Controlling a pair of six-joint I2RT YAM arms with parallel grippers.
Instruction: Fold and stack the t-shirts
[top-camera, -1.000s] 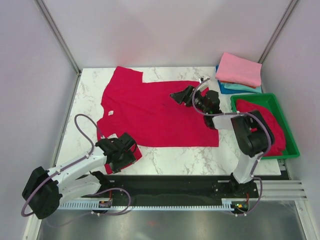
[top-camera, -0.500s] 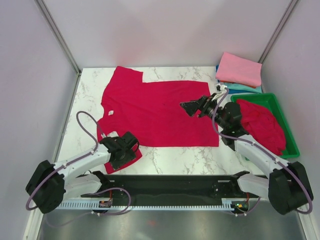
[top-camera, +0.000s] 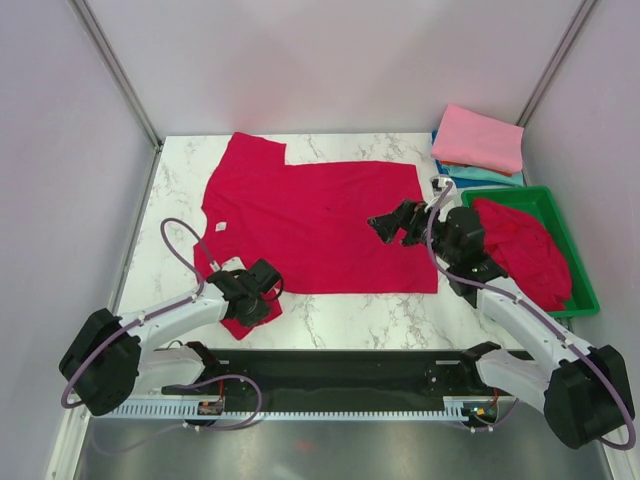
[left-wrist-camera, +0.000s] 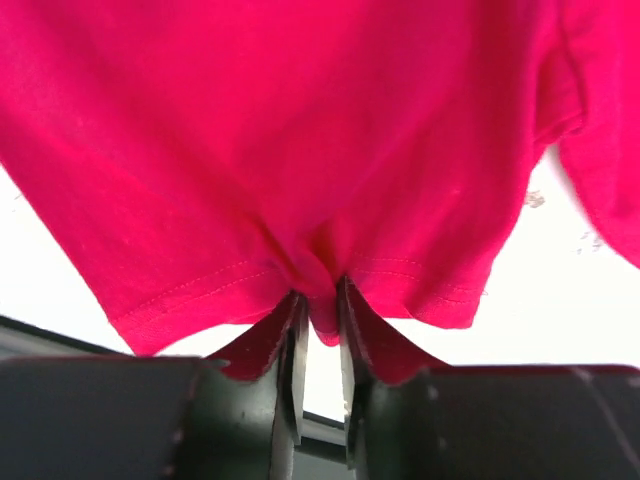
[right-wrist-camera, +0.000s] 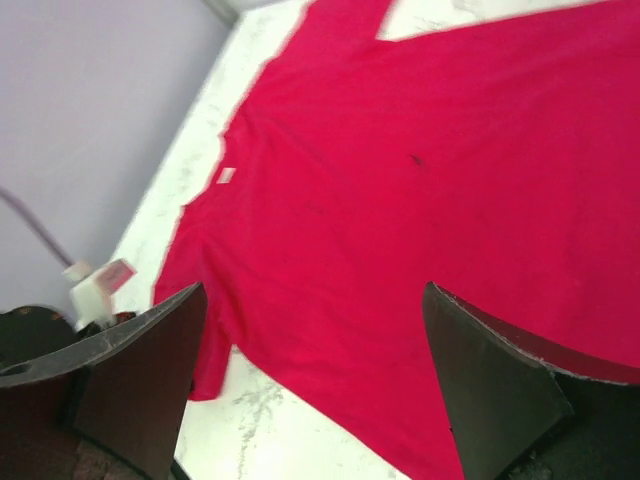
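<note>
A crimson-red t-shirt (top-camera: 310, 225) lies spread flat on the marble table, neck label to the left. My left gripper (top-camera: 262, 292) is at its near-left sleeve (top-camera: 240, 322). In the left wrist view the sleeve hem (left-wrist-camera: 322, 318) is bunched between the nearly closed fingers (left-wrist-camera: 290, 350), so the gripper (left-wrist-camera: 320, 330) is shut on the cloth. My right gripper (top-camera: 385, 224) hovers open above the shirt's right part; its wrist view shows wide-apart fingers (right-wrist-camera: 140, 360) with the shirt (right-wrist-camera: 420, 200) below. Folded pink, teal and blue t-shirts (top-camera: 478, 140) are stacked at the back right.
A green plastic tray (top-camera: 580, 270) at the right edge holds another crumpled red t-shirt (top-camera: 520, 250). Grey walls enclose the table on three sides. A black rail (top-camera: 340, 375) runs along the near edge.
The left gripper has closed on the near-left sleeve hem. The right arm has swung back from the shirt's middle toward its right side, gripper still open.
</note>
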